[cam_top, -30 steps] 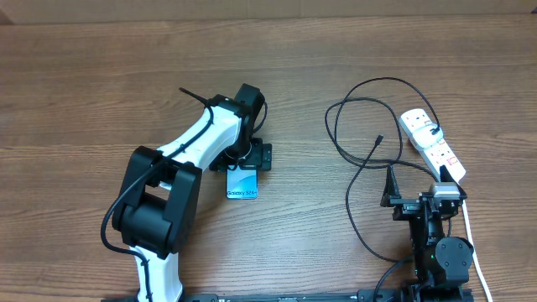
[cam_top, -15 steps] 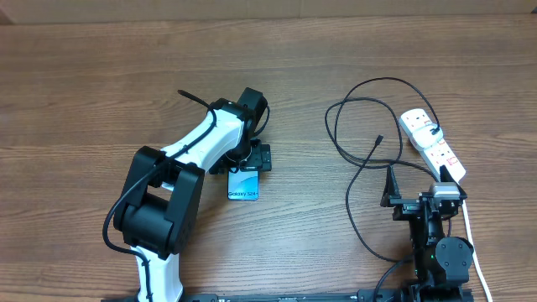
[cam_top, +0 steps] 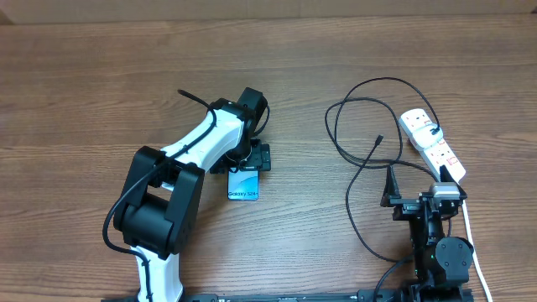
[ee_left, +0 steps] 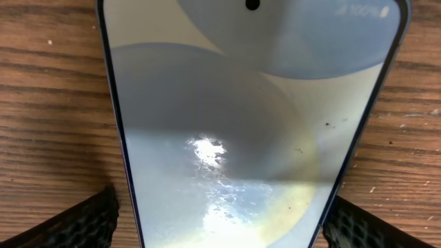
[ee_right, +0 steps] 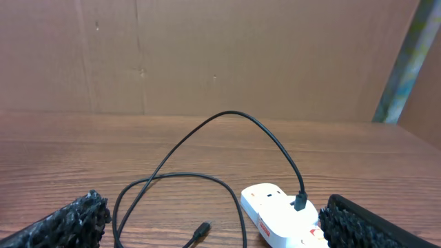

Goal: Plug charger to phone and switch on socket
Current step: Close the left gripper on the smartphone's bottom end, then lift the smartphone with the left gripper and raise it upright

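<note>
The phone (cam_top: 242,185) lies flat on the wooden table, screen up, its "Galaxy S24" end toward the front. It fills the left wrist view (ee_left: 248,117). My left gripper (cam_top: 251,159) (ee_left: 224,231) is open and straddles the phone's far end, with a thin gap of wood at each finger. The charger cable (cam_top: 357,105) loops at right. One end is plugged into the white socket strip (cam_top: 433,144) (ee_right: 279,210), and its connector tip (cam_top: 379,139) (ee_right: 201,229) lies loose on the table. My right gripper (cam_top: 417,191) (ee_right: 220,231) is open and empty, near the strip.
The strip's white cord (cam_top: 474,243) runs toward the front right edge beside the right arm's base. A brown cardboard wall (ee_right: 207,55) stands behind the table. The left arm (cam_top: 180,168) stretches over the table's left middle.
The left arm and the phone shifted very slightly to the right a second ago and have been still since. The right arm has not moved.
</note>
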`<state>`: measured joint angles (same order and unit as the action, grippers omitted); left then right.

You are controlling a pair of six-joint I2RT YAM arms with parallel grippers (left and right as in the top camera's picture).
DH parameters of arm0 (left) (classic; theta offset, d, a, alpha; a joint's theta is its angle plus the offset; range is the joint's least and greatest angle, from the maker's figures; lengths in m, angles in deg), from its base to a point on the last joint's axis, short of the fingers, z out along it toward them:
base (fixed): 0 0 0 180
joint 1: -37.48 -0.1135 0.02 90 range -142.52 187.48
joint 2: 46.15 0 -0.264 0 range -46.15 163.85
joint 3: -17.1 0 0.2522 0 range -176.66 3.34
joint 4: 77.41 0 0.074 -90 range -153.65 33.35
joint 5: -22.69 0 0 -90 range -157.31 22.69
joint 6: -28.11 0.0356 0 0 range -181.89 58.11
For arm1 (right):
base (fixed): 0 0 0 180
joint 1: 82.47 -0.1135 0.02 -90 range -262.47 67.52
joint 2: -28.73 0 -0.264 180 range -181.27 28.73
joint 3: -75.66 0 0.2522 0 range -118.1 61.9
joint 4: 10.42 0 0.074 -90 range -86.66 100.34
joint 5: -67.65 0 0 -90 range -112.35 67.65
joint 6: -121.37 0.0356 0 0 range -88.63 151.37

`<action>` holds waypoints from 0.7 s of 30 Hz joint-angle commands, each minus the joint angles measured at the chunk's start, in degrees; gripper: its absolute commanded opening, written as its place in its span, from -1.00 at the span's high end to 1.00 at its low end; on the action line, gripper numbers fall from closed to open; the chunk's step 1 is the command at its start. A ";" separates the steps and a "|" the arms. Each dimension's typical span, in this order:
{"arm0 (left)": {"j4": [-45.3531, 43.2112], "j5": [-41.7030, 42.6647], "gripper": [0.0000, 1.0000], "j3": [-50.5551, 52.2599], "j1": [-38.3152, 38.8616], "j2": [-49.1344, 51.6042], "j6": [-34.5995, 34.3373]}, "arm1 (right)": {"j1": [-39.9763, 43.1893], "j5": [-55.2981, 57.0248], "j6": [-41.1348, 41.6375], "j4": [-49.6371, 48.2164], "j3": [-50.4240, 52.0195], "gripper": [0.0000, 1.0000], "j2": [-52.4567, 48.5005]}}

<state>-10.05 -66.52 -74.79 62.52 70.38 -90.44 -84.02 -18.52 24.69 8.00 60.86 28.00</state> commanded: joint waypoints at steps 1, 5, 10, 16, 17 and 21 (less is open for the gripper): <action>-0.04 0.33 -0.83 0.52 0.15 1.22 0.26 | -0.26 0.04 -0.26 -0.24 0.59 -0.99 0.50; -0.13 0.28 -0.75 0.52 0.13 1.22 0.28 | -0.26 0.04 -0.26 -0.24 0.59 -1.00 0.50; -0.11 0.28 -0.65 0.52 0.13 1.22 0.28 | -0.26 0.04 -0.26 -0.24 0.59 -1.00 0.50; -0.07 0.28 -0.43 0.52 0.13 1.22 0.28 | -0.26 0.04 -0.26 -0.24 0.59 -1.00 0.50; -0.04 0.28 -0.40 0.52 0.13 1.20 0.28 | -0.26 0.04 -0.26 -0.24 0.59 -1.00 0.50; 0.24 0.33 -0.36 0.50 0.04 1.20 0.28 | -0.26 0.04 -0.26 -0.24 0.59 -1.00 0.50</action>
<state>-10.05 -66.52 -74.81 62.52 70.38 -90.42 -84.02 -18.52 24.69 7.96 60.86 28.00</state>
